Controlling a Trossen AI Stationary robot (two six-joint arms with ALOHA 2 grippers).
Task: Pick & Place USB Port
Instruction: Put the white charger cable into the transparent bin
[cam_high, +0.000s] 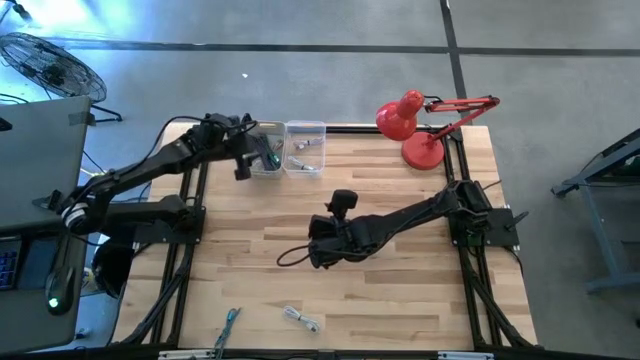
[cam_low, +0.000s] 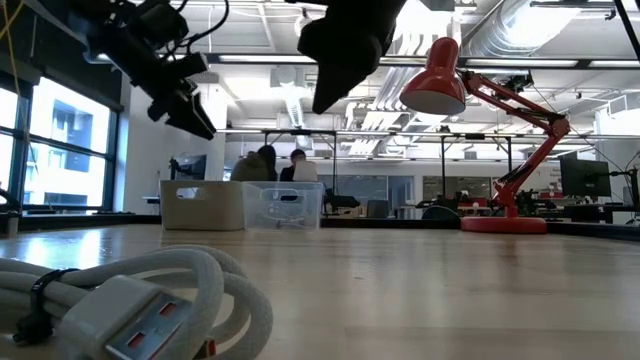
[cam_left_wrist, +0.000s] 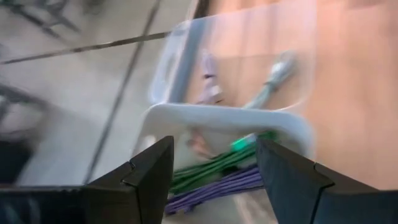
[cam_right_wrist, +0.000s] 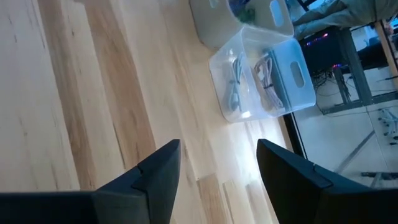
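A white USB cable (cam_high: 300, 319) lies coiled on the table near its front edge; it fills the foreground of the low view (cam_low: 130, 300). A green-blue cable (cam_high: 230, 321) lies to its left. My left gripper (cam_high: 250, 160) is open and empty above the white bin (cam_left_wrist: 224, 119), which holds green and purple cables (cam_left_wrist: 217, 174). My right gripper (cam_high: 316, 254) is open and empty above the middle of the table, clear of the wood (cam_right_wrist: 93, 93).
A clear bin (cam_high: 305, 148) with white cables stands right of the white bin (cam_high: 266, 156) at the table's far edge. A red desk lamp (cam_high: 420, 125) stands at the far right. A loop of the arm's own black cable hangs beside my right gripper.
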